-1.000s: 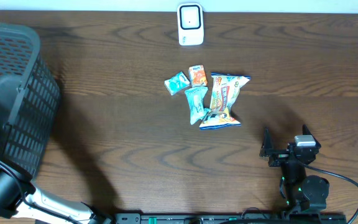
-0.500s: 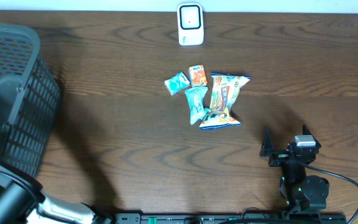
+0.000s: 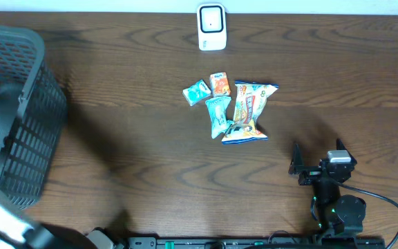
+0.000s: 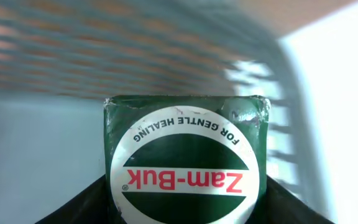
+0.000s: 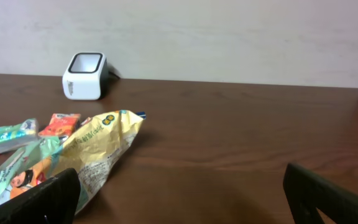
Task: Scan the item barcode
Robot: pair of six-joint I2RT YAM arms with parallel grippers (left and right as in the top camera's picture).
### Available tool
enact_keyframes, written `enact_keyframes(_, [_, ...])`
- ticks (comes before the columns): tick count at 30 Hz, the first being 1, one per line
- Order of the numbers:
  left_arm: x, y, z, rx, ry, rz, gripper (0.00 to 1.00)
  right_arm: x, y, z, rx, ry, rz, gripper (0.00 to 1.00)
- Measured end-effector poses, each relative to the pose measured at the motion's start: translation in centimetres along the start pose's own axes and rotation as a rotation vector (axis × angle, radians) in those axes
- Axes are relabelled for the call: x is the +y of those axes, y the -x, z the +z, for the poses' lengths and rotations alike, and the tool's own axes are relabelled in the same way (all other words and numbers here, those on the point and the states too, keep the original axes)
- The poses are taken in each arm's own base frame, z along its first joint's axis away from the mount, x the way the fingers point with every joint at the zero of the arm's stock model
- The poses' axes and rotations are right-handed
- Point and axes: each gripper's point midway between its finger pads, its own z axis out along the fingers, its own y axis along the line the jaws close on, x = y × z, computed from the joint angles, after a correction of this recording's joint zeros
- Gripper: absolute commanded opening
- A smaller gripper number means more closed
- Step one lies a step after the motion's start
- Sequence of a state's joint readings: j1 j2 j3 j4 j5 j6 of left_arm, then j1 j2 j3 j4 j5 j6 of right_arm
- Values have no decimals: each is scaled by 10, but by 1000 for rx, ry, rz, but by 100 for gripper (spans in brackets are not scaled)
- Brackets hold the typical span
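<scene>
Tin (image 4: 185, 162) of Zam-Buk sits gripped in our left hand (image 4: 183, 208), with the basket (image 3: 40, 124) blurry behind it. It looks small, hard, light and smooth, so we hold its flat sides firmly. Our right hand (image 5: 182, 199) is wide open, empty.

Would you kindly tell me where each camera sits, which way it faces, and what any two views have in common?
Overhead: above the table, facing straight down on the basket, scanner and snack packets; the right arm shows.
Left wrist: on the left hand, facing the Zam-Buk tin it grips, blurred basket mesh behind.
Right wrist: low over the table, facing the far wall; the open right hand frames the bottom corners.
Shared: overhead and right wrist both show scanner and snack packets.
</scene>
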State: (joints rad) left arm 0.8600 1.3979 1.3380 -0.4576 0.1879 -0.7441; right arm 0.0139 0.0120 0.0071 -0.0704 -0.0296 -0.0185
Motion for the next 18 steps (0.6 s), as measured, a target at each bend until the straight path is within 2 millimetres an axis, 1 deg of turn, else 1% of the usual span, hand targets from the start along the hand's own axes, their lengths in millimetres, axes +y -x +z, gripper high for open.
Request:
enact_keyframes(2, [-36,-7,-19,3,-126,-4,58,0,0,0,0,0,0,99])
enact_keyframes(5, [-89,-29,-48,39,-304,8,58,0,0,0,0,0,0,99])
enact_keyframes(7, [-123,-55,-70,90,-418,34,58,0,0,0,0,0,0,99])
enact_keyframes(9, [-152,-90,-91,170,-513,69,58,0,0,0,0,0,0,99])
enact_keyframes(11, [-172,-127,-108,260,-578,109,58,0,0,0,0,0,0,99])
enact_keyframes(13, [-185,-165,-120,346,-612,150,58,0,0,0,0,0,0,99])
enact_keyframes(14, [-189,-189,-127,402,-624,177,58,0,0,0,0,0,0,99])
enact_keyframes(15, [-193,-218,-134,470,-632,211,58,0,0,0,0,0,0,99])
enact_keyframes(16, [-195,-244,-139,522,-634,247,58,0,0,0,0,0,0,99])
enact_keyframes(18, [-197,-278,-143,570,-635,312,58,0,0,0,0,0,0,99])
